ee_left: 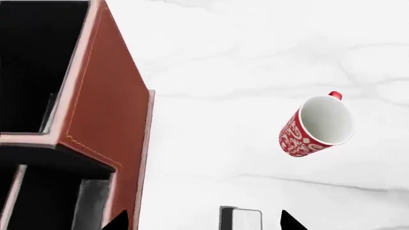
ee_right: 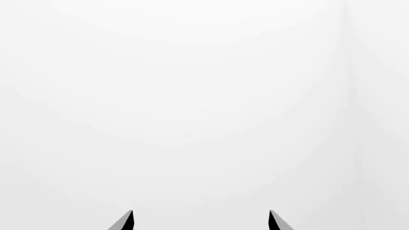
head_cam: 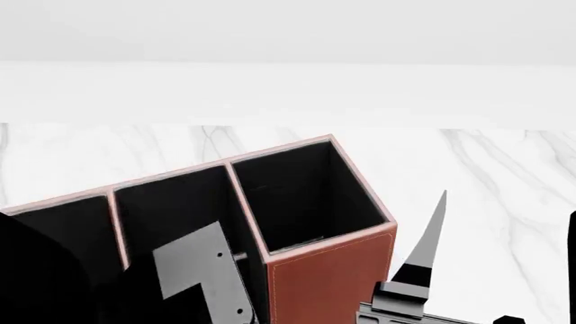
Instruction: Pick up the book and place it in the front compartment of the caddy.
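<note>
In the left wrist view, the caddy [ee_left: 96, 124] is seen at one side as a reddish-brown box with pale stitched rims and black-lined sections, its outer wall standing on the white marbled tabletop [ee_left: 255, 48]. The two dark tips of the left gripper [ee_left: 204, 221] are seen spread apart at the frame edge, with nothing clamped between them. Between those tips, close to the gripper, the book [ee_left: 240, 218] is glimpsed as a small grey-white rectangle with a dark edge; whether it is touched by either tip cannot be told. Beyond it, well apart from the caddy, a red-and-white patterned mug [ee_left: 314, 125] is seen on the tabletop, its white inside turned towards the camera. In the head view, three black-lined compartments of the caddy [head_cam: 328, 280] are seen side by side under pale rims, with the red-brown end wall facing the camera; grey and black parts of the left arm [head_cam: 202, 270] are overlapped with the lower part of the box. Just right of the caddy, a thin pointed grey-and-black blade [head_cam: 427, 243] is seen rising above dark hardware; what it belongs to cannot be told. In the right wrist view, the tips of the right gripper [ee_right: 200, 221] are held apart against a plain white background, with nothing between them.
</note>
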You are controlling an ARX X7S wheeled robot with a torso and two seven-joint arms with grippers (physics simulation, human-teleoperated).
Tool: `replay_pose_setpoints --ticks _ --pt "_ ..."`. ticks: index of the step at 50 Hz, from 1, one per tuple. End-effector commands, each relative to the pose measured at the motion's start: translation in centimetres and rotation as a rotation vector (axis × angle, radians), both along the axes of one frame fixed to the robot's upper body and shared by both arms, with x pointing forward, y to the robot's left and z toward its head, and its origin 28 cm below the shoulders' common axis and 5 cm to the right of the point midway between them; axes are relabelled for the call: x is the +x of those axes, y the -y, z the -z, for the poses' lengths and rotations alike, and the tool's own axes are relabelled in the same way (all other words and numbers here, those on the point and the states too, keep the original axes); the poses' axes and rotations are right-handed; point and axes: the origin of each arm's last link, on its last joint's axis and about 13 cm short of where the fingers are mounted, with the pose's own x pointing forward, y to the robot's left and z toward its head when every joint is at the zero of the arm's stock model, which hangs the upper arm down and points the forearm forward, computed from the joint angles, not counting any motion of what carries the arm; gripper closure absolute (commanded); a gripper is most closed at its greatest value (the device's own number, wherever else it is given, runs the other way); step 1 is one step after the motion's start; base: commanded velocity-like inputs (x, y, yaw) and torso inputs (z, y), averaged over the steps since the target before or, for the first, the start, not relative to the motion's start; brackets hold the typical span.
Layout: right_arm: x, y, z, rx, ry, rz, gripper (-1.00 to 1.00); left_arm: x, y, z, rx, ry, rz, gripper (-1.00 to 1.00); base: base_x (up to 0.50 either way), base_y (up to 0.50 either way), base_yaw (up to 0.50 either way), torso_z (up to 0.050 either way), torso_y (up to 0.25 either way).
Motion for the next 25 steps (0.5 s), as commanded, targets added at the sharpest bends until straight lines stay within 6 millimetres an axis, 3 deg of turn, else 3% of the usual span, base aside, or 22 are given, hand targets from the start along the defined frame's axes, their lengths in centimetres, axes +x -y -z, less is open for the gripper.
replay_pose_setpoints --ticks 1,25 --pt "0.0 0.0 0.1 -0.001 -0.002 0.000 -1.00 -0.3 0.1 1.9 0.064 -0.040 0.004 -1.00 0.00 0.00 0.00 0.000 0.000" --pt "0.1 0.0 0.1 0.002 -0.004 -0.001 -1.00 -1.1 0.9 5.0 0.116 -0.089 0.006 -1.00 0.00 0.00 0.00 0.000 0.000"
